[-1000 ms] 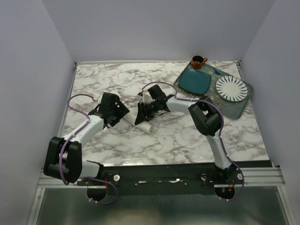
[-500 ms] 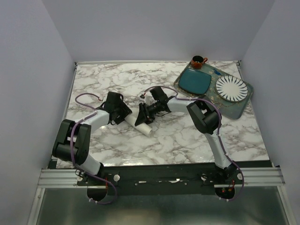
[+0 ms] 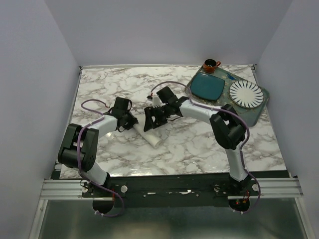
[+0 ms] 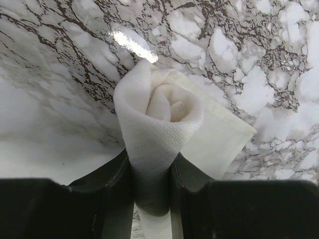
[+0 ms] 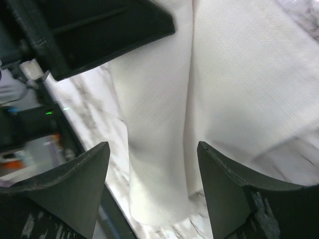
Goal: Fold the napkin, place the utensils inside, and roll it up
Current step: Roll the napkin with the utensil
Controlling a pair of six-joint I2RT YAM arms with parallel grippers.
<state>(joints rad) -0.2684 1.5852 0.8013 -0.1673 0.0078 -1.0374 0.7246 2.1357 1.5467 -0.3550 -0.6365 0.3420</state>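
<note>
Item: napkin (image 4: 159, 129), rolled (spoon unseen); left gripper (image 4: 152, 174) pinches its end; right gripper (image 5: 152, 169) open astride it. Only the left has tightened.

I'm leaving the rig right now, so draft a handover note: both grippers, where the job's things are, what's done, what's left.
The left gripper is shut on one end of the napkin.
The right gripper is open, its jaws astride the roll without gripping.
The napkin is rolled into a tube on the marble table between the arms, a flat tail lying beside it.
The spoon shows in no view; whether it is inside, I cannot tell.
Done: folding, most of the rolling.
Left: confirm the spoon, roll in the tail, release.
</note>
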